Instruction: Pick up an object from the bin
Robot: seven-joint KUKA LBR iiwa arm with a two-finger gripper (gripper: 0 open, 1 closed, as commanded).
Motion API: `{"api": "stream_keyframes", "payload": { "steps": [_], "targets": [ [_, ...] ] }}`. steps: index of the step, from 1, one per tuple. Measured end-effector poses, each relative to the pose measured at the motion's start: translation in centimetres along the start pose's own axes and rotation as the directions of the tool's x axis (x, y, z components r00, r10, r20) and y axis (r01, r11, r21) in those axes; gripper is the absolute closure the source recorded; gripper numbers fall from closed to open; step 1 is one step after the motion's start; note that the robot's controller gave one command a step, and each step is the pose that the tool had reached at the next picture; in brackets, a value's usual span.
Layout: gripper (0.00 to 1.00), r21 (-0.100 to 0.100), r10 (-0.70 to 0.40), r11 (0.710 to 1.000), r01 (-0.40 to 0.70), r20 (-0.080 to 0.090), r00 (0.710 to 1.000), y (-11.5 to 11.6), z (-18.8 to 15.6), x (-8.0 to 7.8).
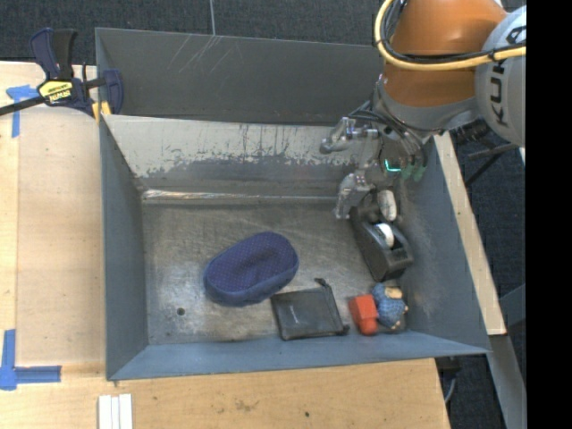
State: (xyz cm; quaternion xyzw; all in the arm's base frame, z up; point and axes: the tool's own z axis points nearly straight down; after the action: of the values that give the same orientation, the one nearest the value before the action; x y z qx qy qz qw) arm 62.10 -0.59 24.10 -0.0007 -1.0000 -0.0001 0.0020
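Observation:
My gripper (366, 206) hangs at the right side of the bin, near the back of the floor. It is open, with nothing between its fingers. Just below its fingertips lies a black tape dispenser (384, 247) with a white roll in it, stretching toward the front right. A small red and blue toy (376, 309) rests in the front right corner, in front of the dispenser.
A dark blue knitted cap (251, 268) lies in the middle of the bin floor. A flat black wallet-like case (308, 315) sits by the front wall, between the cap and the toy. The arm with its orange cover stands over the bin's right rear corner.

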Motion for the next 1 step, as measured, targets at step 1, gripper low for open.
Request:
{"api": "stream_keyframes", "payload": {
  "steps": [1],
  "targets": [
    [0.00, -0.001, -0.068, 0.998, 0.068, -0.001, 0.998, 6.93, 12.49, 3.01]
  ]
}}
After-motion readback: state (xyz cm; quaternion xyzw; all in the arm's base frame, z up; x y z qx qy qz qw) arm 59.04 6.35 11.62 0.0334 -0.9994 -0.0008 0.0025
